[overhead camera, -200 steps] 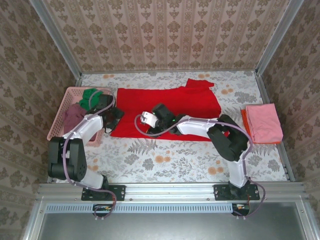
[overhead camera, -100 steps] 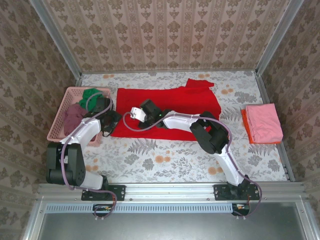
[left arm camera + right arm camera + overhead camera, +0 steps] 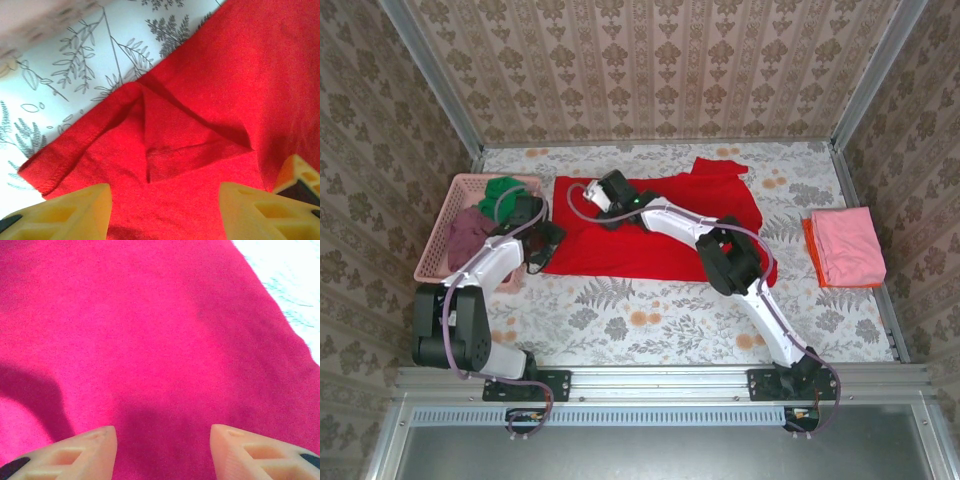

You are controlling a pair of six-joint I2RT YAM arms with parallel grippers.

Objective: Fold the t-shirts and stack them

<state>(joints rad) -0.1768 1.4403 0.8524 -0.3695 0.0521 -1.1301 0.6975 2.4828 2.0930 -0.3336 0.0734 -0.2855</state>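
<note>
Red t-shirt (image 3: 670, 215) is laid flat across the mid-back of the table (image 3: 650, 320), with one sleeve bunched at its far edge. In the left wrist view its edge is seen doubled over into a triangular flap (image 3: 190, 145). Left gripper (image 3: 542, 242) is held over the shirt's left edge, fingers (image 3: 65, 212) spread wide, nothing pinched. Right gripper (image 3: 607, 195) is positioned over the shirt's far-left part, jaws likewise spread, flat red cloth seen below them.

Pink t-shirt (image 3: 848, 243) is stacked folded on orange t-shirt (image 3: 810, 245) at the table's right edge. Basket (image 3: 433, 232) is set at the left; green t-shirt (image 3: 498, 190) and maroon t-shirt (image 3: 465, 235) are heaped inside, unfolded.
</note>
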